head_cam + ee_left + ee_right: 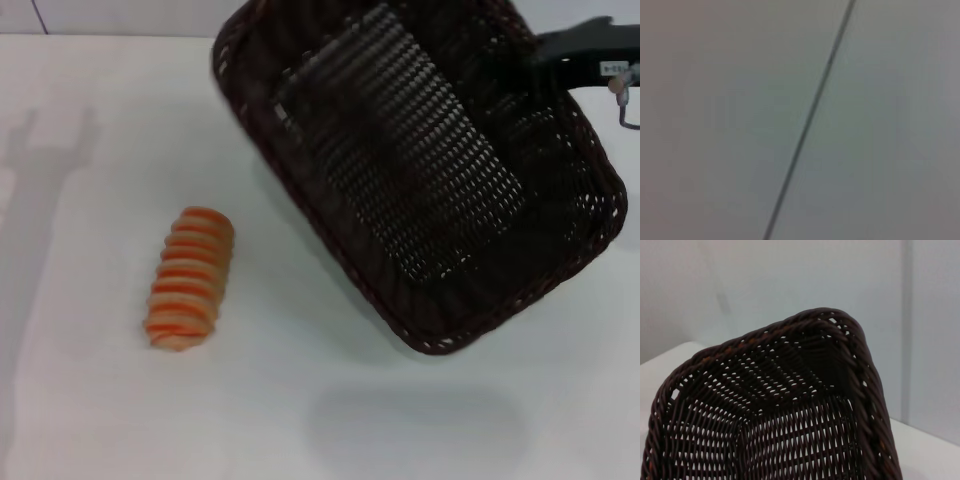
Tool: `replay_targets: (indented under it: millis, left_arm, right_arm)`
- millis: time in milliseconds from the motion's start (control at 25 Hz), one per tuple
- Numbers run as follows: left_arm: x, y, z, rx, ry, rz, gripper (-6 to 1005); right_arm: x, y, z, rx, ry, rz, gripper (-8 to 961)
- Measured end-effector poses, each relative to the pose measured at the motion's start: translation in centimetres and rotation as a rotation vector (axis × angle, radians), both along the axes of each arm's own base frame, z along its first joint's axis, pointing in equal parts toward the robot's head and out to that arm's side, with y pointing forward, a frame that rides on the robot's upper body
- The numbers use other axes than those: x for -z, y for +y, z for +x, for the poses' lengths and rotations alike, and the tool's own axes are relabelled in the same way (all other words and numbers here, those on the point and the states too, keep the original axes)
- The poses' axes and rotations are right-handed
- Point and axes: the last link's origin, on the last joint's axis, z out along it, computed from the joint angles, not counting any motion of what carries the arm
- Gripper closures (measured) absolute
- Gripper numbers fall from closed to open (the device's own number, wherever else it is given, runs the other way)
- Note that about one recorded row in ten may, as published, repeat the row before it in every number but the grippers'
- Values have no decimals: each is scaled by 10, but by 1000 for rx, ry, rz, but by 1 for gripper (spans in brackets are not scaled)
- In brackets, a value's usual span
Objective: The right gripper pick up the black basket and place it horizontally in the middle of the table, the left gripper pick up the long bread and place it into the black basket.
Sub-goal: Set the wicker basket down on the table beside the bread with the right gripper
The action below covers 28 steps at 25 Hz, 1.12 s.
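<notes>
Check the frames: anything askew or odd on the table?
The black basket is askew: it hangs diagonally, lifted off the table, with its shadow detached below it, gripped at the far right rim by the right gripper. The long bread lies intact at left. Nothing spilled or damaged.

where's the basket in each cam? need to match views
Head: basket fills the upper right, tilted, with the right end effector at its far right rim.
Left wrist: not in it; only a pale surface with a dark line.
Right wrist: basket fills the lower half, seen from inside toward a rounded corner.
Shared landmark: the braided rim.
</notes>
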Motion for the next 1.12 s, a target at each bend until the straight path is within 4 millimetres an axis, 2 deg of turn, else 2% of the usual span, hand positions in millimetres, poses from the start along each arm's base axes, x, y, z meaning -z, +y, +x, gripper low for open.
replay_targets:
  millis: [40,240,400,440,720,1120]
  left_arm:
    - [0,0,0,0,0,0,164]
    - [-17,2,-7,-39,-31,78,164]
    - [-21,5,-7,-46,-37,95,164]
    - [-24,7,-7,-48,-43,109,164]
    - [-35,9,-7,-55,-63,162,165]
    - [-42,12,-5,-47,-87,199,165]
  right_arm:
    - [1,1,-9,-84,-37,-45,817]
    - [4,4,-26,-223,-131,-159,817]
    - [6,5,-35,-299,-190,-238,816]
    - [8,3,-44,-354,-233,-301,816]
    - [17,1,-65,-465,-405,-464,817]
    - [37,5,-79,-541,-604,-574,817]
